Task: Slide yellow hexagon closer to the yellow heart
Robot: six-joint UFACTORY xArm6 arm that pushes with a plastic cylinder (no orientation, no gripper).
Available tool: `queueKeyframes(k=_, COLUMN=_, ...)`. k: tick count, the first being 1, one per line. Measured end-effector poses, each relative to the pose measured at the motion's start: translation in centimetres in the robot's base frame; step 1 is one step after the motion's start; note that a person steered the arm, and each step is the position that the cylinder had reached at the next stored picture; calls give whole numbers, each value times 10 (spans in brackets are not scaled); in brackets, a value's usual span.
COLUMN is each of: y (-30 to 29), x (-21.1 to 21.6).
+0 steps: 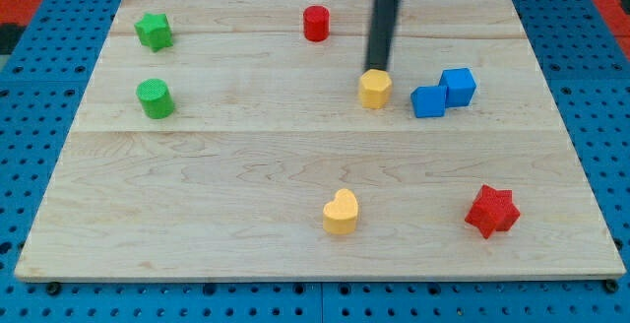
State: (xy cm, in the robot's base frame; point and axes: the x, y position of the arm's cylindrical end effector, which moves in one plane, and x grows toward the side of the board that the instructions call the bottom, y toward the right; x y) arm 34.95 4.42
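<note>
Our tip [378, 70] sat at the top-side edge of the yellow hexagon [374, 89], touching or just about; contact couldn't be confirmed from this angle. The rod came down from the view's top. The tool was a plain rod, nothing to open or close, clamped on nothing.

The yellow hexagon lay in the upper half of the desk [197, 215], slightly right of centre, well clear of every desk edge. The yellow heart [341, 212] sat near the desk's bottom edge, a little left of the hexagon's column, well apart from it. Bare wood lay between the two, no block in that lane.

Neighbours: two blue blocks just right of the hexagon, the lower blue block [428, 100] near it but apart, the upper blue block [458, 86] touching its mate. The red cylinder [315, 23] was near the top edge, up-left of our tip. The red star [491, 211] sat toward the bottom-right corner, well right of the heart. The green star [154, 31] was near the top-left corner, with the green cylinder [155, 98] below it along the left side. Both greens were far from the working lane.

The heart had some margin to the bottom edge, less than the hexagon had on any side.
</note>
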Motion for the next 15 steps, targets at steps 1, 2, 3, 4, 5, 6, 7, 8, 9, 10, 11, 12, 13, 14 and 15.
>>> queueKeyframes(k=1, y=-20, x=34)
queueKeyframes(k=2, y=-23, x=14)
queueKeyframes(k=3, y=0, x=-9)
queueKeyframes(k=4, y=47, x=3)
queueKeyframes(k=5, y=34, x=27)
queueKeyframes(k=6, y=-11, x=32)
queueKeyframes(k=7, y=-21, x=40)
queueKeyframes(k=8, y=-37, x=67)
queueKeyframes(k=9, y=-63, x=68)
queueKeyframes(k=10, y=-79, x=68)
queueKeyframes(k=11, y=-109, x=76)
queueKeyframes(k=12, y=-109, x=119)
queueKeyframes(k=13, y=-77, x=157)
queueKeyframes(k=14, y=-69, x=155)
queueKeyframes(k=15, y=-55, x=155)
